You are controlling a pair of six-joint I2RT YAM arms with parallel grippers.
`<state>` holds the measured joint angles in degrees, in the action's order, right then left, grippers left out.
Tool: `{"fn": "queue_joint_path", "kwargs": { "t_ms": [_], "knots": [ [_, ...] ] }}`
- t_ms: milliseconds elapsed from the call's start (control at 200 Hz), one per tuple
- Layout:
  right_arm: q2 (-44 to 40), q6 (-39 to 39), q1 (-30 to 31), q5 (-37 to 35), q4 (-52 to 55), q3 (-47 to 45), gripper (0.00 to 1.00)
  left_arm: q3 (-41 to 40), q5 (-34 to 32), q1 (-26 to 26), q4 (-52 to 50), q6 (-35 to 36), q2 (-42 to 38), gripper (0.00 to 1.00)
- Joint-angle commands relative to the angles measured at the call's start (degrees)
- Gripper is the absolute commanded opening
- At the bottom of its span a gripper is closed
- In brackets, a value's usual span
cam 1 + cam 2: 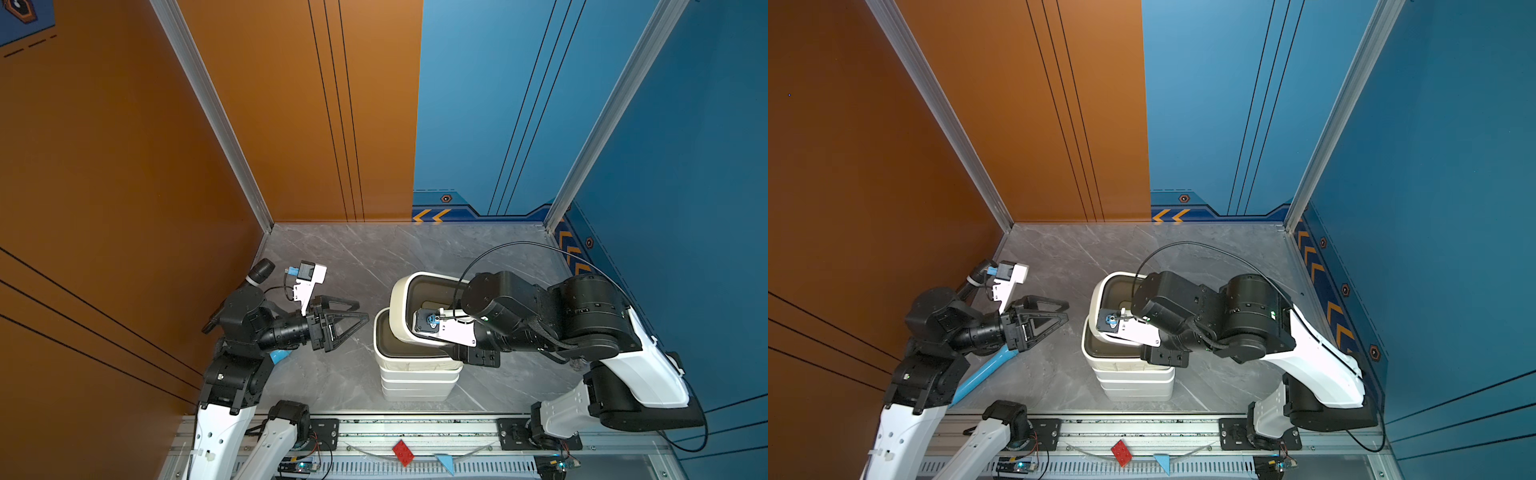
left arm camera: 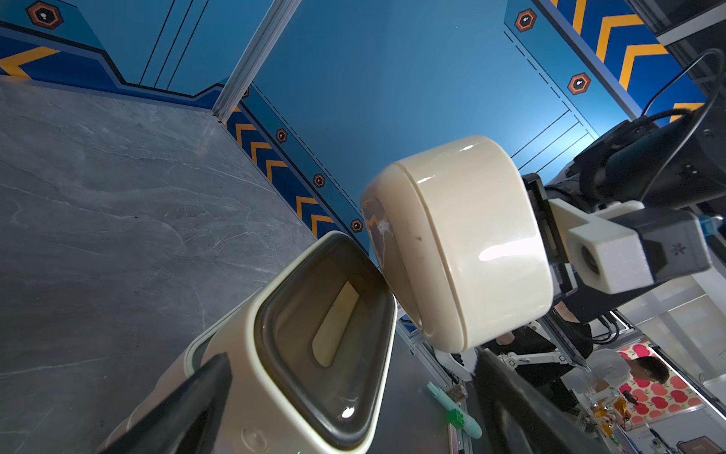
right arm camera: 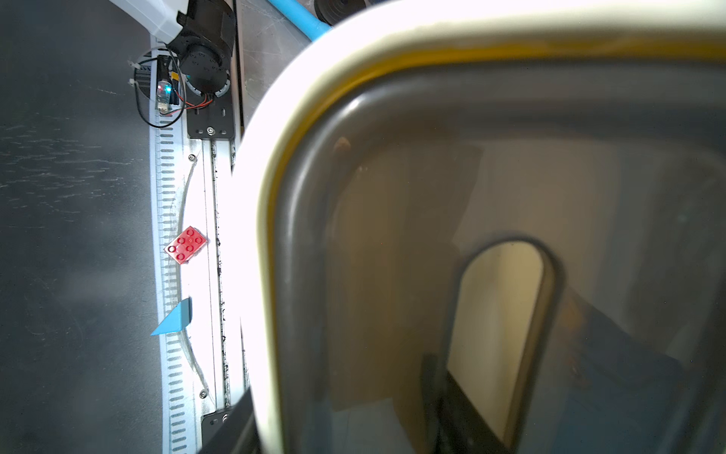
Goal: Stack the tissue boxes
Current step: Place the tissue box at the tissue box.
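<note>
Placement step, by my read: right pincer is clamped on the cream box, one finger outside its wall and one in its dark lid's slot, holding it tilted just above the stack at lower centre of both top views. Its low corner meets the stack's top box; touching or not, I can't tell. Next it should level, square up over that lid and lower before letting go. Left pincer hangs wide open and empty, left of the stack over the counter. Both oval slots show pale cream inside, with no tissue poking out.
</note>
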<state>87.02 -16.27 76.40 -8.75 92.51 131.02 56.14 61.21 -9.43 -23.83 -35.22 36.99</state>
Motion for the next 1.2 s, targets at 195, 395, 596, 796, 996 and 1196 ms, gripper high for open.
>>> {"fn": "queue_joint_path", "kwargs": {
  "t_ms": [195, 395, 596, 796, 996, 1196],
  "knots": [
    [0.97, -1.85, -1.51, 5.32, 9.44, -0.59, 0.32, 0.40, 2.60, 0.20, -2.44, 5.32, 0.62, 0.98],
    [3.33, -3.28, -1.61, 6.02, 9.45, -0.15, 0.32, 0.13, 2.73, 0.37, -2.86, 7.23, 1.30, 0.98],
    [4.49, -3.77, -1.63, 6.08, 9.44, 0.54, 0.31, 0.10, 3.12, 0.73, -3.85, 8.23, 1.07, 0.98],
    [5.31, -4.16, -1.78, 6.36, 9.36, 0.99, 0.32, -0.86, 3.23, 0.82, -3.83, 7.99, 0.54, 0.98],
    [6.04, -5.16, -2.11, 7.20, 9.37, 1.25, 0.32, -2.18, 3.06, 0.86, -3.26, 6.78, 0.10, 0.98],
    [6.67, -6.13, -2.85, 8.16, 9.36, 1.20, 0.33, -2.97, 3.76, 0.82, -2.53, 6.34, -0.67, 0.98]
  ]
}}
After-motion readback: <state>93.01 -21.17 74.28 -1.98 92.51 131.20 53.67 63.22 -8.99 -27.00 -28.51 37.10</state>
